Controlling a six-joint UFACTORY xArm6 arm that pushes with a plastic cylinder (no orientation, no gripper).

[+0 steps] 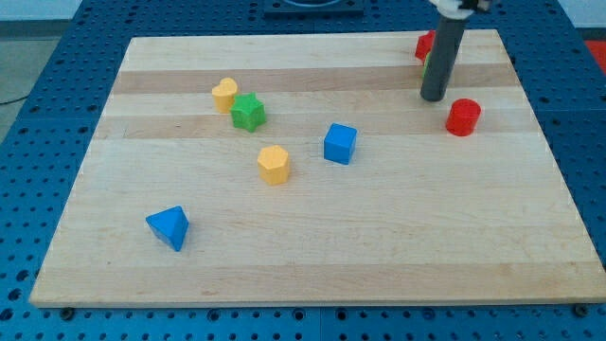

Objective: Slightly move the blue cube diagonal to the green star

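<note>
- Desk [312, 265]: we record a pale wooden board filling most of the view, laid on a blue perforated surface [28, 114].
- Our rod [441, 57]: dark, straight, coming down from the view's top right; my tip [434, 98] rests on the desk near the board's upper right.
- Gripper: we carry none, so nothing opens, closes or holds; the rod touches no block that we can make out.
- Blue cube [340, 144]: just right of the board's centre, standing free, well apart from my tip, which lies up and to the view's right of it.
- Green star [248, 112]: up and to the view's left of the blue cube, with bare wood between the two.
- Yellow block, upper [224, 94]: just beside the green star at its upper left, touching or nearly so; we cannot tell which.
- Yellow block, lower [274, 164]: a faceted piece below the green star and left of the blue cube, near both.
- Blue triangular block [169, 226]: alone toward the view's bottom left.
- Red cylinder [463, 116]: just right of and slightly below my tip, apart from it.
- Red block [424, 44]: at the board's top edge, partly hidden behind our rod; shape unclear.
- Sliver of yellow-green [427, 62] beside the rod below that red block; we cannot tell what it is.
</note>
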